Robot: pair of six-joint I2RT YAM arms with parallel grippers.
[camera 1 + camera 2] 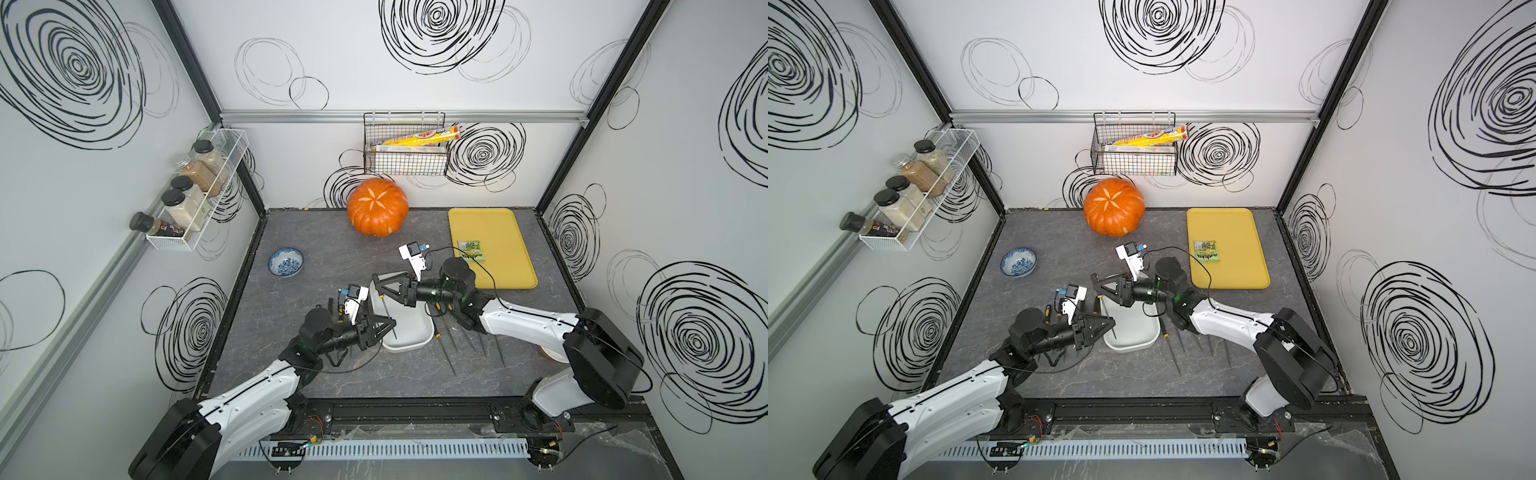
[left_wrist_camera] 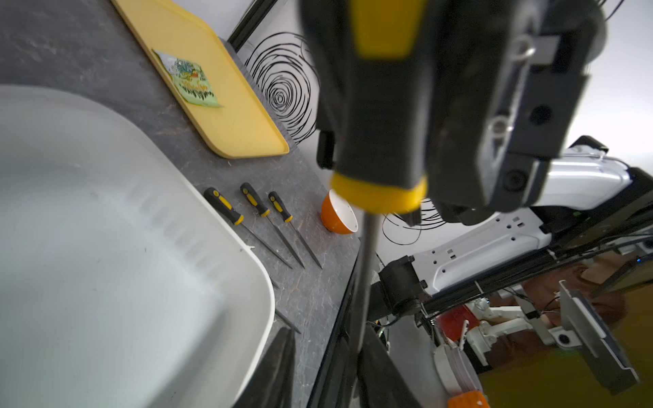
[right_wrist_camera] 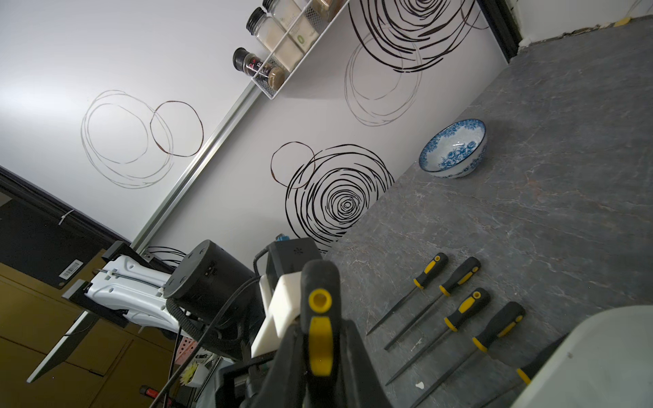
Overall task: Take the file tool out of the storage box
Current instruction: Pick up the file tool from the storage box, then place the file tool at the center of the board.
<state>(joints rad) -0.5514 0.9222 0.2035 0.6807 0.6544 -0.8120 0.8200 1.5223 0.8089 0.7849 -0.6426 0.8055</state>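
The white storage box (image 1: pixel 411 328) (image 1: pixel 1133 332) sits mid-table. Above it hangs the file tool (image 1: pixel 390 318) (image 1: pixel 1109 320), with a black-and-yellow handle (image 3: pixel 319 339) and a thin dark shaft (image 2: pixel 364 282). My right gripper (image 1: pixel 378 286) (image 3: pixel 319 356) is shut on the handle. My left gripper (image 1: pixel 392 322) (image 2: pixel 327 353) reaches in from the box's left side. Its jaws stand apart around the shaft's lower end. The shaft lies close to one finger (image 2: pixel 381 371), and table shows between it and the other finger.
Several more files (image 1: pixel 451 353) (image 3: pixel 459 300) lie on the table right of the box, others left of it under my left arm. A pumpkin (image 1: pixel 377 208), a yellow tray (image 1: pixel 498 270) with a packet (image 1: pixel 471 251), a blue bowl (image 1: pixel 285 262) and an orange bowl (image 2: pixel 337 213) stand around.
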